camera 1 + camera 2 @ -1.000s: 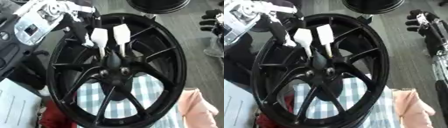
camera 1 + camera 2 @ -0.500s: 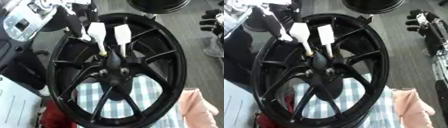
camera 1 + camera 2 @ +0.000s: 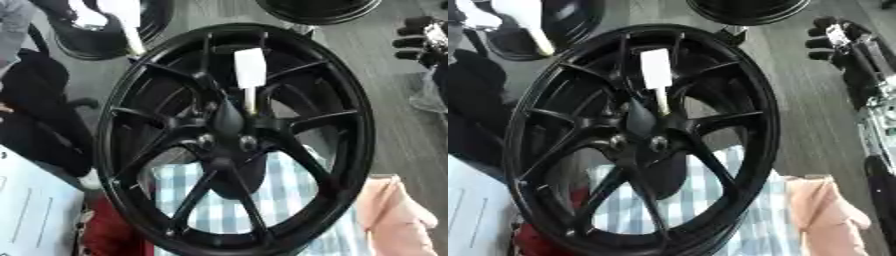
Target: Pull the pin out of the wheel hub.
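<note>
Left eye view: black multi-spoke wheel [image 3: 236, 145] fills the middle of the view, standing tilted, hub [image 3: 226, 131] slightly above centre. One pin with a white flat handle [image 3: 250, 70] stands in the hub, its thin shaft entering just right of hub centre; handle overlaps the upper spokes. A second white-handled pin [image 3: 125, 20] is clear of the hub, up at the top left, its tip reaching the wheel's upper-left rim. Whatever holds it is mostly cut off by the top edge; left hand's white fingertip visible here. Right hand [image 3: 418, 40] shows only as dark fingers at the right edge, upper part, well apart from the wheel. Blue-white checked cloth [image 3: 289, 200] visible through the lower spokes; pink cloth [image 3: 394, 215] at lower right; white sheet [image 3: 35, 215] at lower left.

Right eye view: shows more of the right hand [image 3: 840, 39], black fingers relaxed and slightly bent, nothing in them, with silver-jointed forearm running down the right edge. It is far from both pins. The free pin's handle is at the top left, again cropped by the edge; left hand's white fingertip visible beside it. A second dark wheel [image 3: 745, 7] lies beyond the top edge of the main wheel. Seated pin remains upright in the hub, untouched by any hand.
</note>
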Robot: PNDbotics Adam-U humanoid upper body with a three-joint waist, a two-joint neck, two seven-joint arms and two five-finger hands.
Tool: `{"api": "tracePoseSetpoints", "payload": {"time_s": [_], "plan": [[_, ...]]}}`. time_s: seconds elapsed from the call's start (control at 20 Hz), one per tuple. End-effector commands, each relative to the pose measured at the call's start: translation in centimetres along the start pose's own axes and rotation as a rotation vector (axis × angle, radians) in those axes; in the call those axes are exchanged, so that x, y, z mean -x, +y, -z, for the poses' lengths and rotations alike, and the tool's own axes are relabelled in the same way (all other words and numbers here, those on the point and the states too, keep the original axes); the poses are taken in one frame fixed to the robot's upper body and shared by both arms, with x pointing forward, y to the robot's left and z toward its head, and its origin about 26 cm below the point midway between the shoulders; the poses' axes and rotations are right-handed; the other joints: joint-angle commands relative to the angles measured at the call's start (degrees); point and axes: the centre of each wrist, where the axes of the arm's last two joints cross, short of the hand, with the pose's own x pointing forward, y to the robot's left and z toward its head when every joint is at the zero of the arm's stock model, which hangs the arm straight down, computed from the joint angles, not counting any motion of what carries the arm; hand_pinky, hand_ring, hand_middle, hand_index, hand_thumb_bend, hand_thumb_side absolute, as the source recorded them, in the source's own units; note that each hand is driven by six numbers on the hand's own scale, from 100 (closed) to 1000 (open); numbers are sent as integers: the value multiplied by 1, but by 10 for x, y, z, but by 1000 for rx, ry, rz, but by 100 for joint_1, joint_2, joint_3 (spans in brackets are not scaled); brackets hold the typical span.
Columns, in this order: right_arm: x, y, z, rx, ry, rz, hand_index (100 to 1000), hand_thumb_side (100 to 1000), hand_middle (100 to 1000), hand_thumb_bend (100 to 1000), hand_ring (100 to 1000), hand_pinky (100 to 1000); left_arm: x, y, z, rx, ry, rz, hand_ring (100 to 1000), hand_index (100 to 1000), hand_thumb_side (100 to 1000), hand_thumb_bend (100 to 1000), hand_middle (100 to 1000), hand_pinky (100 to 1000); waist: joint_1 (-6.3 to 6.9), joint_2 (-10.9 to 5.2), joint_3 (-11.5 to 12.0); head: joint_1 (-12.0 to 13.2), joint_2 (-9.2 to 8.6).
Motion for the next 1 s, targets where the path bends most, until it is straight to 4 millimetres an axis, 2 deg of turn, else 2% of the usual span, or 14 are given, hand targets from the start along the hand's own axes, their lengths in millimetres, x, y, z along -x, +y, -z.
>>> {"api": "tracePoseSetpoints", "payload": {"time_s": [0.05,0.3,0.45,0.6,0.75,0.85,0.9,0.95,1.0], "plan": [[-12,-14,3,27,-31,-39,779,717,711,100,751,754,20,31,-38,-131,72,-9,754,368,100,433,591,857,-38,-70,51,-90,-52],[-13,-21,2,57,-35,-46,779,715,711,100,751,754,57,33,-63,-194,185,-52,753,373,100,414,591,852,-65,-9,164,-228,-89],[-14,-23,1,69,-37,-47,779,714,711,100,751,754,75,27,-72,-218,232,-77,753,376,100,404,591,851,-79,10,202,-268,-102],[-14,-27,0,84,-37,-49,779,714,711,100,751,754,103,18,-79,-236,326,-125,755,391,100,364,597,852,-101,30,278,-325,-121],[-14,-29,-1,96,-37,-52,779,713,712,100,751,754,133,1,-83,-229,401,-181,785,584,100,395,657,866,-120,43,331,-364,-124],[-14,-30,-1,100,-37,-52,779,712,712,100,751,754,150,-12,-88,-216,427,-218,812,773,100,474,709,883,-125,43,342,-356,-118],[-14,-31,-1,102,-37,-52,779,712,712,100,751,754,158,-20,-90,-206,441,-238,815,790,100,494,715,885,-127,43,343,-357,-121],[-14,-31,-1,102,-37,-52,779,712,712,100,751,754,166,-27,-93,-198,454,-253,827,830,208,578,738,892,-129,42,340,-353,-122],[-14,-30,-1,101,-38,-51,779,712,712,100,751,754,173,-34,-96,-191,467,-265,830,837,252,592,743,894,-130,41,334,-345,-122]]}}
